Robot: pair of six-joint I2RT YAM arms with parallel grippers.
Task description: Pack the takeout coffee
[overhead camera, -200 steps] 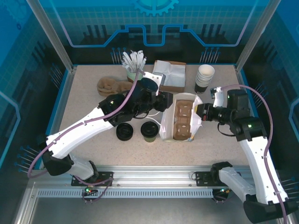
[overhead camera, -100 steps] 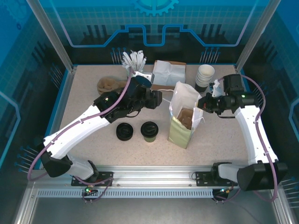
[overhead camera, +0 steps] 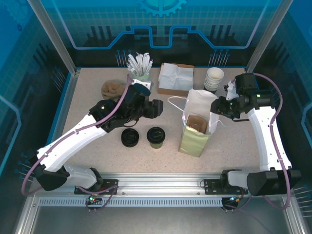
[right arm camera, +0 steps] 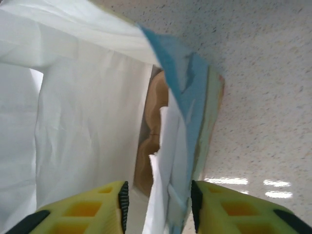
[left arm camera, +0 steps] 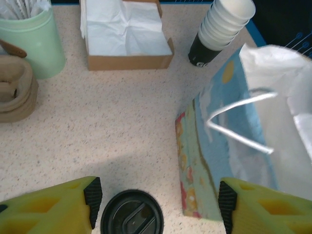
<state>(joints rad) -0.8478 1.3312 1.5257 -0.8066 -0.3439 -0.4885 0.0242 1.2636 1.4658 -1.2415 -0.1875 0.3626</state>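
Speckled tabletop (overhead camera: 234, 146) carries the takeout coffee (overhead camera: 156, 137) just on the near side of the open left claw (overhead camera: 158, 108); the right claw (right arm camera: 157, 195) stands parted around the paper bag (overhead camera: 194, 139) rim.

Cut-off, hidden and blurred parts

In the left wrist view the coffee (left arm camera: 131, 214) is cut by the bottom edge and its sides are hidden. The bag (left arm camera: 234, 170) is cropped at the right and its print is blurred, while the holder (left arm camera: 31, 44) and sleeves (left arm camera: 14, 95) are clipped at the left. In the right wrist view the bag's floor is hidden by folded paper, and the brown shape (right arm camera: 153, 122) inside cannot be identified.
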